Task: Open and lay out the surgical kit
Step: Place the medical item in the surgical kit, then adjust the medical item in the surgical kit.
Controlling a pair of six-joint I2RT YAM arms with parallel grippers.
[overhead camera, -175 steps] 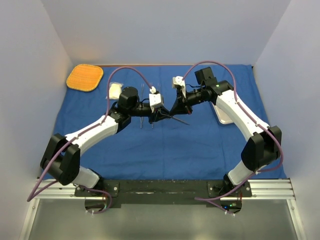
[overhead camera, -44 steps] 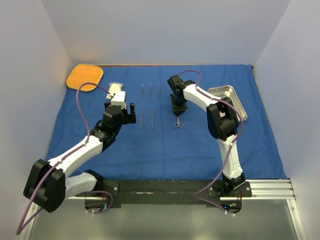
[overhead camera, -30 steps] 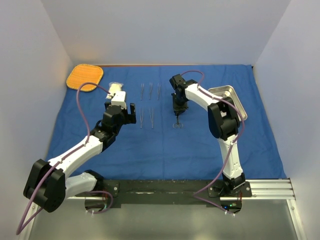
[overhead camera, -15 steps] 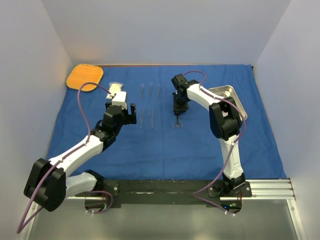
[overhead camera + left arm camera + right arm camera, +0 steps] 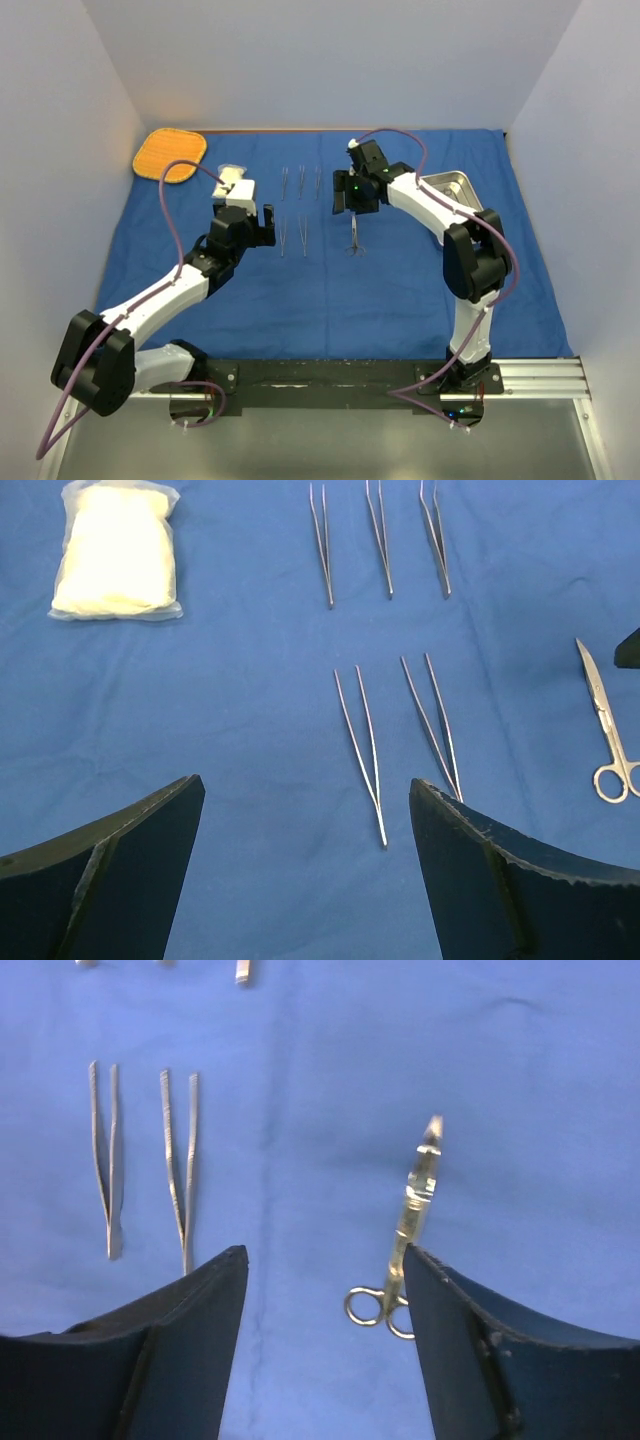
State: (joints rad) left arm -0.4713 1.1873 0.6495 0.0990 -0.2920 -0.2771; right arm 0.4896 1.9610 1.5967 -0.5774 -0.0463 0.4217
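1. Pale walls close in a bench covered almost edge to edge by the blue cloth wrap (image 5: 330,300), spread flat.
2. An orange mat (image 5: 170,156) lies at the far left corner.
3. The gauze pack (image 5: 117,550) lies on the cloth at far left, just right of the mat. In the top view the left arm's wrist partly hides it.
4. Five forceps are laid out in two rows near the middle: three in the far row (image 5: 301,180) and two in the near row (image 5: 292,235). All lie roughly parallel.
5. The scissors (image 5: 355,238) lie flat on the cloth to the right of the near row, well apart from it. Their tips point far and their rings point near.
6. The steel tray (image 5: 468,186) sits on the cloth at far right, with the right arm crossing over part of it.
7. The right hand (image 5: 325,1252) hangs over the cloth just far of the scissors. Its fingers are spread apart and grip nothing. In its wrist view the scissors lie loose on the cloth, their rings close beside the right-side finger.
8. The left hand (image 5: 305,785) hovers left of the near forceps with its fingers wide apart and nothing in them. In its wrist view the near pair lies ahead of the gap between the fingers, toward the right finger, and the gauze pack lies far off to the left.
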